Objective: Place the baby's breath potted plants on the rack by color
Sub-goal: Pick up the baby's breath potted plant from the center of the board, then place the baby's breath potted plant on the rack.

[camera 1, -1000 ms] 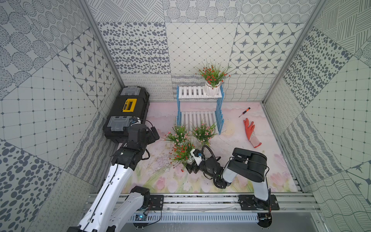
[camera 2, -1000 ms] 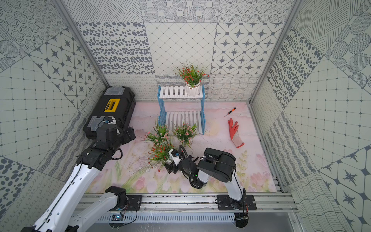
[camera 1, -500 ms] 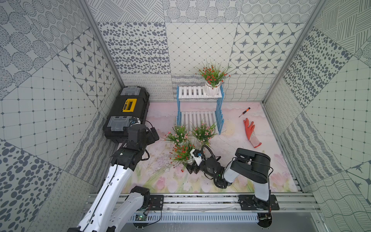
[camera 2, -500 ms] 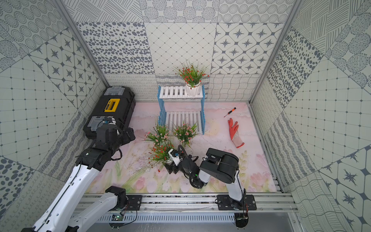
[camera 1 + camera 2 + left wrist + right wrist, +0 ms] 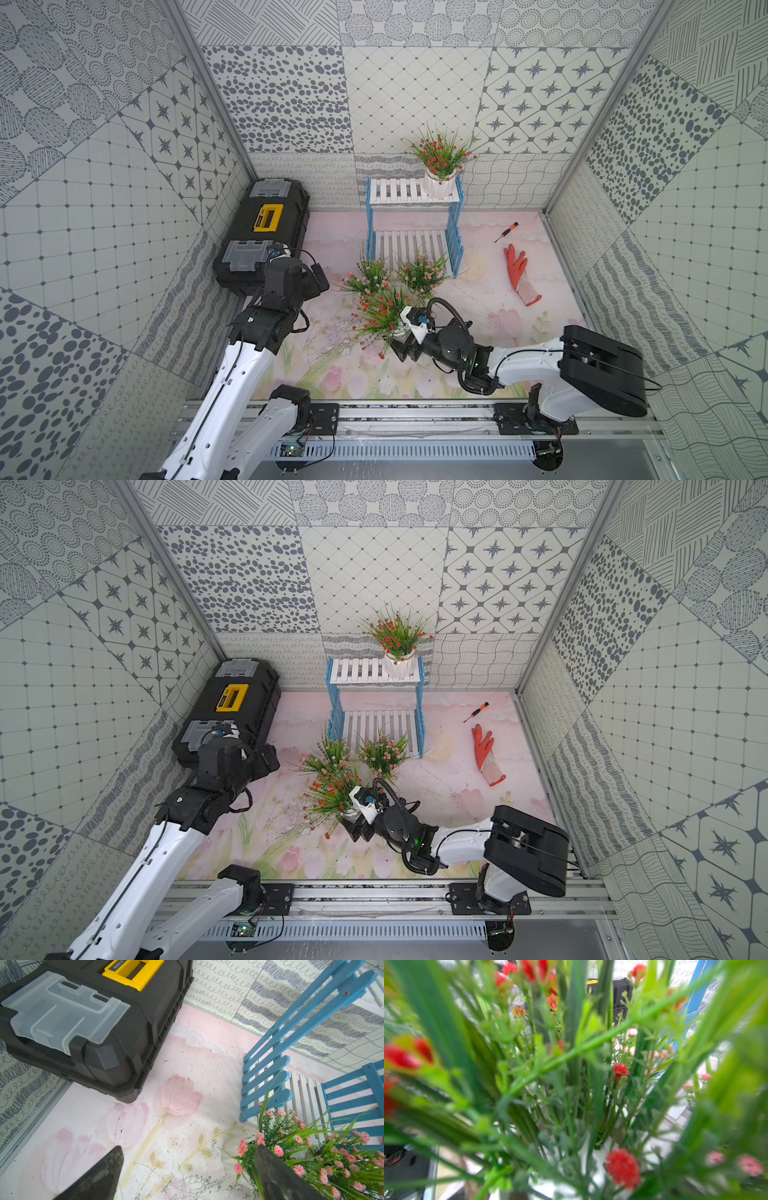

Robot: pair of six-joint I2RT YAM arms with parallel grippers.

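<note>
The blue and white rack (image 5: 390, 193) (image 5: 357, 671) stands at the back wall. A red-flowered baby's breath plant (image 5: 440, 156) (image 5: 397, 636) sits on the right end of its top shelf. Two pink plants (image 5: 372, 276) (image 5: 422, 270) stand on the floor in front of its lower shelf. A second red plant (image 5: 380, 311) (image 5: 332, 791) is nearer the front. My right gripper (image 5: 399, 337) (image 5: 353, 818) holds that plant's white pot up off the floor; foliage (image 5: 571, 1084) fills its wrist view and hides the fingers. My left gripper (image 5: 188, 1159) (image 5: 320, 280) hangs open and empty beside a pink plant (image 5: 291, 1147).
A black and yellow toolbox (image 5: 266, 232) (image 5: 93, 1022) lies along the left wall, just behind my left wrist. An orange-handled screwdriver (image 5: 506, 232) and an orange glove (image 5: 519, 274) lie on the floor right of the rack. Patterned walls close in three sides.
My right arm's elbow has swung right and toward the front rail, while its gripper has lifted the red plant's pot. The left arm and the other plants have not moved.
</note>
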